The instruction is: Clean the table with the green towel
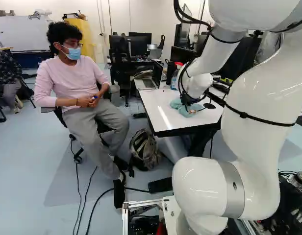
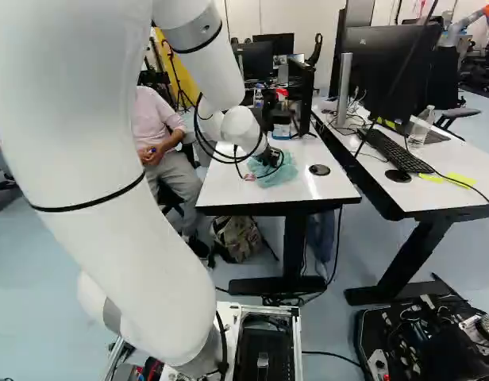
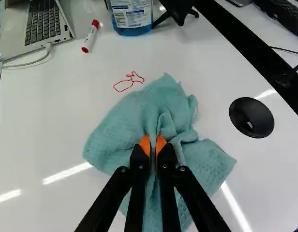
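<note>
Grasping a fold of the green towel [image 3: 122,121], the gripper [image 3: 153,144] has the cloth on the bench [image 3: 52,116], inward of the edge by the round hole [image 3: 251,117]. Cleaning looks unfinished: the red scribble [image 3: 129,82] ahead needs wiping.

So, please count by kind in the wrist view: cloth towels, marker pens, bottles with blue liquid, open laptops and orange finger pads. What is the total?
Blue-green cloth towel: 1
Red-capped white marker pen: 1
Clear bottle with blue liquid: 1
Open grey laptop: 1
Orange finger pads: 2
Total: 6
</note>
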Available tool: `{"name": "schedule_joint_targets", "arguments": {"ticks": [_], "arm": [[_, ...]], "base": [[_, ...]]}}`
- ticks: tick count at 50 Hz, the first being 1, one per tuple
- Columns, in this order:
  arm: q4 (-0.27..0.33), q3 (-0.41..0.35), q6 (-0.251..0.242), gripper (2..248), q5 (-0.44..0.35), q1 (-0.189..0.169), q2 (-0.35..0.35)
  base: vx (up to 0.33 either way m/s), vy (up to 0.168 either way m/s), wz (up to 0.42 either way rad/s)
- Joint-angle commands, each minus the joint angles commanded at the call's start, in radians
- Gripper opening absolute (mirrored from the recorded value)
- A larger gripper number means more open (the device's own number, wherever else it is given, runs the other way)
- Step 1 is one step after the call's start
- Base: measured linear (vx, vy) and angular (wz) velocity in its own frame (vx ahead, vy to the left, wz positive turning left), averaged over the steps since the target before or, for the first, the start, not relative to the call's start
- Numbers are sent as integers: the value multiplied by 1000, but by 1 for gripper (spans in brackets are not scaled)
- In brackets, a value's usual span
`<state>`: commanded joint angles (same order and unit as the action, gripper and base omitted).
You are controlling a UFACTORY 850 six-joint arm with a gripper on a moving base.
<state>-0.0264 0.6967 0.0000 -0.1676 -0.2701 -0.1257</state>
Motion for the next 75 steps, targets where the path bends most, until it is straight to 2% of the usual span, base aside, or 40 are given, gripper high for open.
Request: {"name": "schedule_joint_targets", "arguments": {"ticks": [15, 28, 49, 75], "arm": [[0, -41, 0, 34, 0, 43, 37], [0, -103, 0, 34, 0, 38, 96], [0, -159, 0, 34, 0, -29, 150], [0, -113, 0, 34, 0, -122, 106]], "base": [[0, 0, 0], [0, 0, 0], [0, 0, 0], [0, 0, 0]]}}
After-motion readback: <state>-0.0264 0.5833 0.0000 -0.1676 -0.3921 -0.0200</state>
